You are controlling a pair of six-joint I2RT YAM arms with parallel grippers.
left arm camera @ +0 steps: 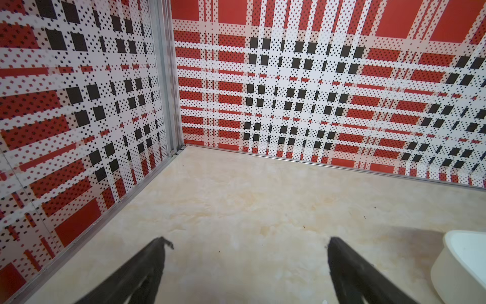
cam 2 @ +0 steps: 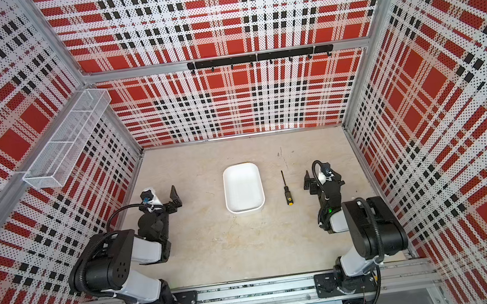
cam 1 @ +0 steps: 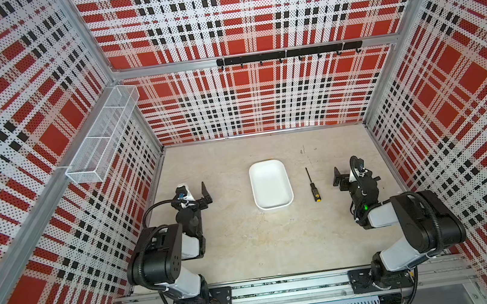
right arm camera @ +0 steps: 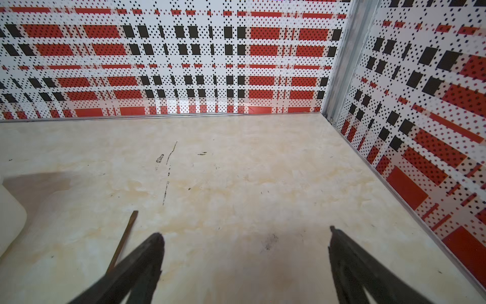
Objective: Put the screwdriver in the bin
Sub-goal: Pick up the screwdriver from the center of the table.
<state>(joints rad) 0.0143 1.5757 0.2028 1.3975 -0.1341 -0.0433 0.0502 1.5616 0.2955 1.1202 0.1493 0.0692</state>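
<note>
The left end effector [left arm camera: 248, 240] is released: its two black fingers [left arm camera: 147, 265] stand wide apart over bare tabletop [cam 1: 247, 247] with nothing between them. The right end effector [right arm camera: 246, 234] is released as well, its fingers [right arm camera: 349, 260] spread wide and gripping nothing. Both sit low near the tabletop, each pointing toward the back wall.

The screwdriver [cam 1: 313, 184] [cam 2: 286, 189] lies flat on the tabletop, just beside the right end effector on its inner side and not touching it. Its thin shaft points away toward the back wall, and its black handle with yellow dots points back toward the arm bases. In the right wrist view the shaft [right arm camera: 123, 238] runs outside the spread fingers, close by the finger on the bin side, and its handle is hidden behind that finger.

The bin [cam 1: 269, 182] [cam 2: 242, 187] sits between the two end effectors, with the screwdriver between it and the right one, near the bin but outside it. A corner of the bin [left arm camera: 462, 265] shows at the edge of the left wrist view, well off to the side of the left end effector's fingers, and part of its wall [right arm camera: 10, 218] shows at the edge of the right wrist view.
</note>
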